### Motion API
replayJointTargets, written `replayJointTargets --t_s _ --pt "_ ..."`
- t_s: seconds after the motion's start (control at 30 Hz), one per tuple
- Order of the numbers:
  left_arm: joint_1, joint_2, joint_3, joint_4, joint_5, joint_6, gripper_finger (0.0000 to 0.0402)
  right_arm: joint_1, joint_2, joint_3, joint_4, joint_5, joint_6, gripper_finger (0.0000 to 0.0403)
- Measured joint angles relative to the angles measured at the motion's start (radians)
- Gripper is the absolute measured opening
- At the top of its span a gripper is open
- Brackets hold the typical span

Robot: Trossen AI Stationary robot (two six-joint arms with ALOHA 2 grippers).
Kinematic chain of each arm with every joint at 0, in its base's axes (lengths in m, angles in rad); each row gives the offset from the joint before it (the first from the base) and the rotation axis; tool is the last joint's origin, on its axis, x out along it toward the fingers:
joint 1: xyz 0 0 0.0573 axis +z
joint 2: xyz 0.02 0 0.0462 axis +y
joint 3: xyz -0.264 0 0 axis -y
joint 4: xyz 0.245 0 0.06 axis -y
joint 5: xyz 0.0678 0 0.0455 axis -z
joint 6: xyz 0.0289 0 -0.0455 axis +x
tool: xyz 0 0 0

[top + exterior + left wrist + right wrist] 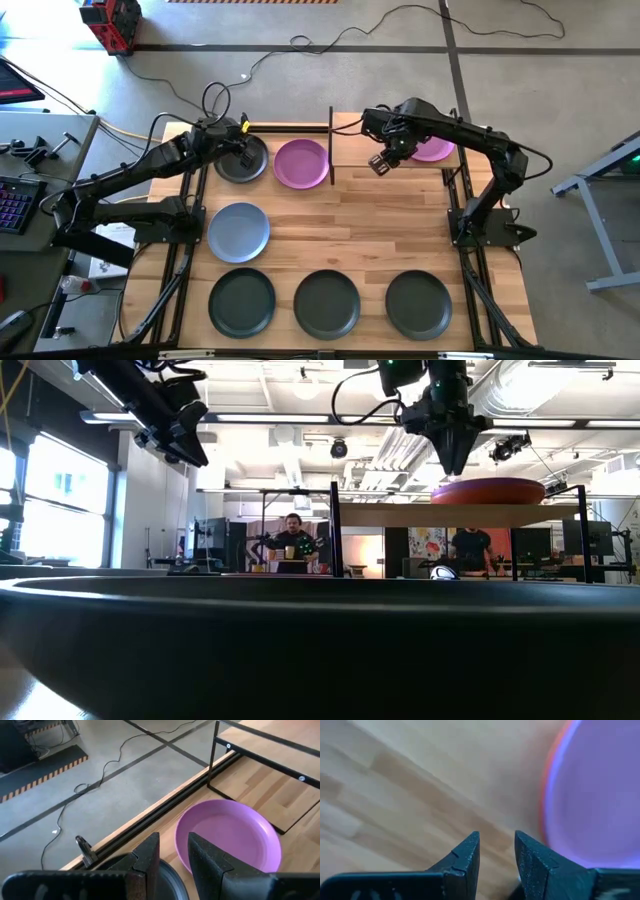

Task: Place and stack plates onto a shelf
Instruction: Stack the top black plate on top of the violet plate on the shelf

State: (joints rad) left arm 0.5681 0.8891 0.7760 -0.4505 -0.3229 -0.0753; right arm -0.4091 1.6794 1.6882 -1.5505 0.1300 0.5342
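The shelf [352, 150] stands at the table's far right, and its board also shows in the low view [450, 515]. A purple plate [436, 151] lies on it on top of an orange-red plate [487, 491]. My right gripper [381, 163] hovers over the shelf board just left of that stack, open by a narrow gap [496, 851]. My left gripper [243, 138] hangs above a dark plate [241, 160], also open by a narrow gap [173, 851]. A second purple plate [301, 163] lies flat on the table beside that dark plate.
A pale blue-grey plate [238, 232] lies mid-left on the tabletop. Three dark plates [241, 302] [327, 303] [418, 303] sit in a row along the near edge. The nearest one fills the low view's bottom [320, 645]. The shelf's black rod [331, 145] rises between the table's purple plate and the shelf. People stand in the room beyond.
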Motion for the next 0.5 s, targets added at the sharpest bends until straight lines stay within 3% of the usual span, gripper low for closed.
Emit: replayJointTargets --t_s 0.3,0.5 --pt "0.084 -0.003 0.000 -0.061 0.119 0.000 0.0090 0.066 0.000 0.009 0.055 -0.019 0.018 0.0099" --pt "0.137 0.002 0.075 -0.169 0.157 0.042 0.0090 0.104 0.000 0.131 0.089 0.004 0.034 0.0099"
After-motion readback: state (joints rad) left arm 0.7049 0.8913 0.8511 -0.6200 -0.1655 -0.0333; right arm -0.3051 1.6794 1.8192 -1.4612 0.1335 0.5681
